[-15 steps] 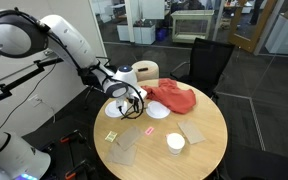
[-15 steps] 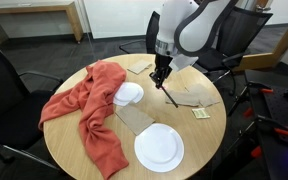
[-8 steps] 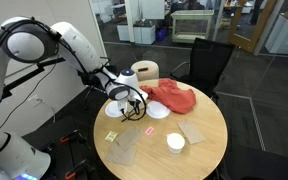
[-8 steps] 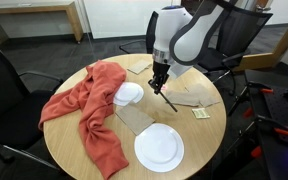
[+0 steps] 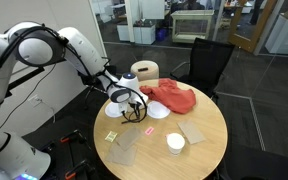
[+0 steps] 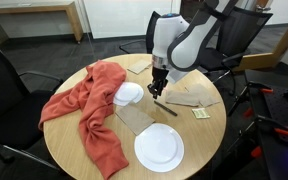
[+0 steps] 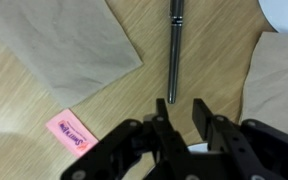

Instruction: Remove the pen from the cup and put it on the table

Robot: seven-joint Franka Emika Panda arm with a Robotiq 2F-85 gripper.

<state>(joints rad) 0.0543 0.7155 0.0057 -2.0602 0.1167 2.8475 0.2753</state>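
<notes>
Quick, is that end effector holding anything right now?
End effector: open, holding nothing; the pen lies on the table.

The white arm enters from the left edge of an exterior view, arches up and bends down towards frame centre. Its gripper points straight down, and it hangs likewise from the top centre in an exterior view. In the wrist view the gripper rises from the bottom edge, dark fingers parted by a narrow gap.

red cloth, white plate, brown napkin, pink packet
</notes>
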